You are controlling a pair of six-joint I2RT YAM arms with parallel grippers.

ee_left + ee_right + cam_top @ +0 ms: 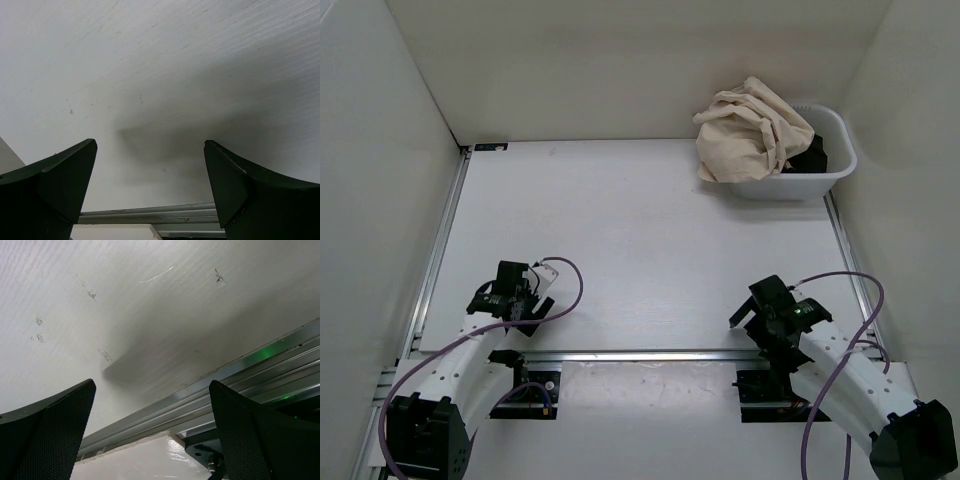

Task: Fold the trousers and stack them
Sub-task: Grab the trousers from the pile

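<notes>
Our left gripper (534, 296) hangs low over the white table (640, 230) with its jaws spread wide. In the left wrist view its two dark fingers (50, 192) stand well apart, and we see only bare tabletop and their own soft shadow between them, so they hold nothing. A strip of aluminium rail (150, 214) runs across just behind the fingertips. Our right gripper (748, 306) is likewise released: in its wrist view the mesh-textured fingers are parted, with nothing between them but scuffed white table. The rail crosses there on a slant behind the tips, and a green glow reflects off the metal near the right-hand finger. The trousers (752, 130) lie far ahead of both sets of fingers, well apart from either, and more nearly in line with the right gripper than the left. They are a crumpled beige heap bundled in a white tub (842, 160) that sits against the far right side of the table, and they spill over the tub's left and front rim. We cannot make out legs, cuffs or waist in the bundle. Tucked against the trousers, on the side away from our left fingers, a black garment (810, 157) lies in the tub. Behind the fingers, purple cables (572, 285) loop out from each arm.
</notes>
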